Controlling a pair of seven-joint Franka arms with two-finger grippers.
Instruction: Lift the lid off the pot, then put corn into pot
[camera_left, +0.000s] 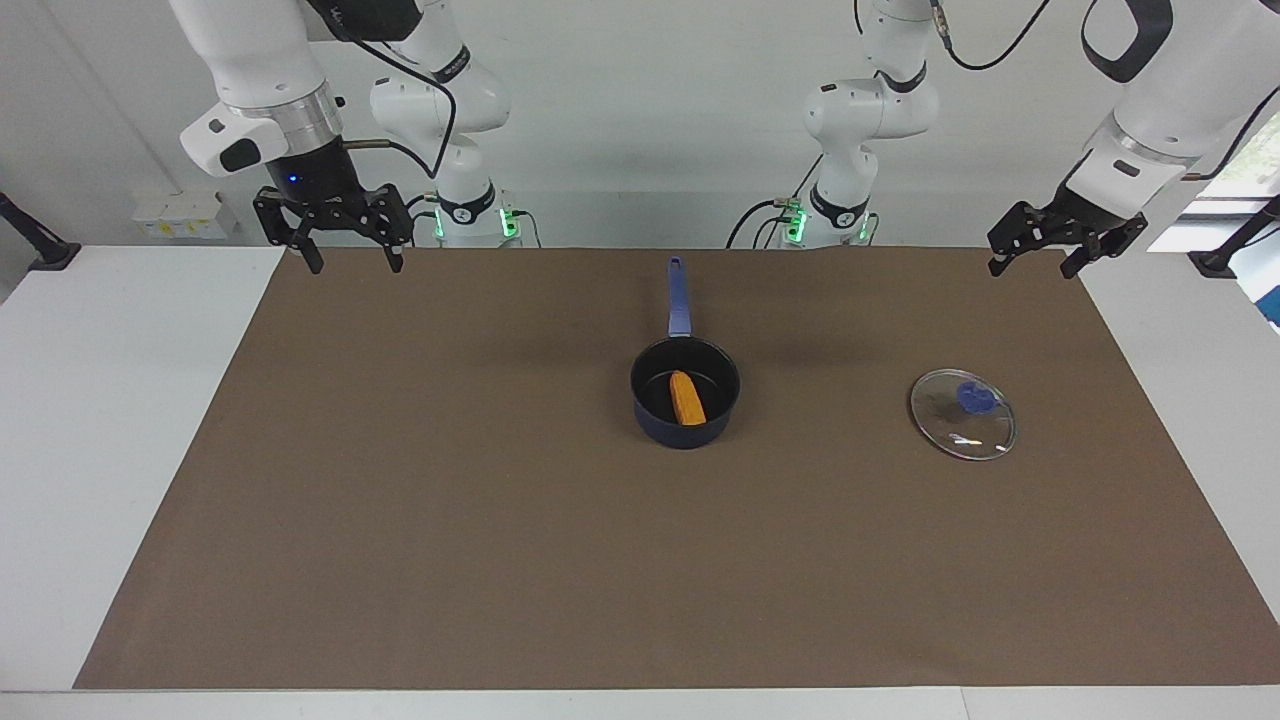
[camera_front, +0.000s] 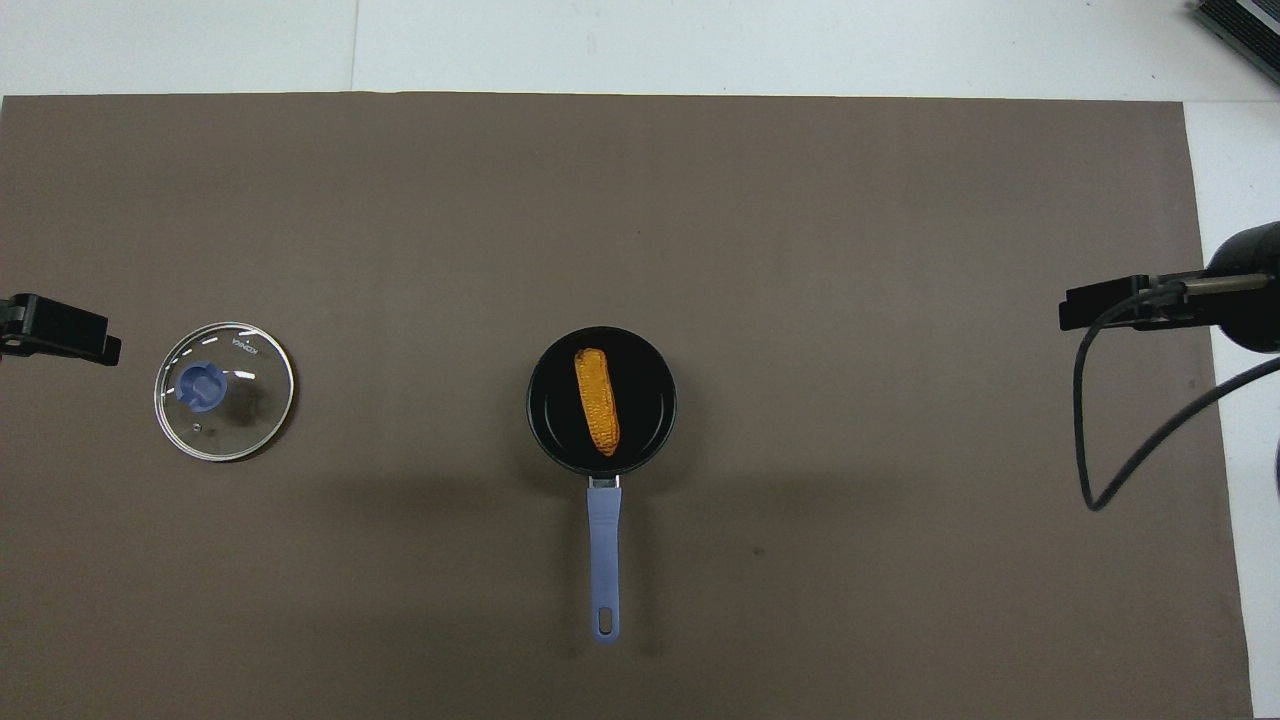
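The dark blue pot (camera_left: 685, 424) stands uncovered in the middle of the brown mat, its long blue handle (camera_left: 679, 297) pointing toward the robots. The orange-yellow corn (camera_left: 687, 399) lies inside the pot; in the overhead view the corn (camera_front: 596, 401) lies on the pot's (camera_front: 548, 425) black floor. The glass lid (camera_left: 962, 414) with its blue knob lies flat on the mat toward the left arm's end, also in the overhead view (camera_front: 224, 391). My left gripper (camera_left: 1032, 268) is open and empty, raised over the mat's edge at its own end. My right gripper (camera_left: 355, 265) is open and empty, raised over the mat's edge at its end.
The brown mat (camera_left: 500, 520) covers most of the white table (camera_left: 110, 400). Black clamp posts (camera_left: 40, 245) stand at both ends of the table. A black cable (camera_front: 1100, 440) hangs from the right arm.
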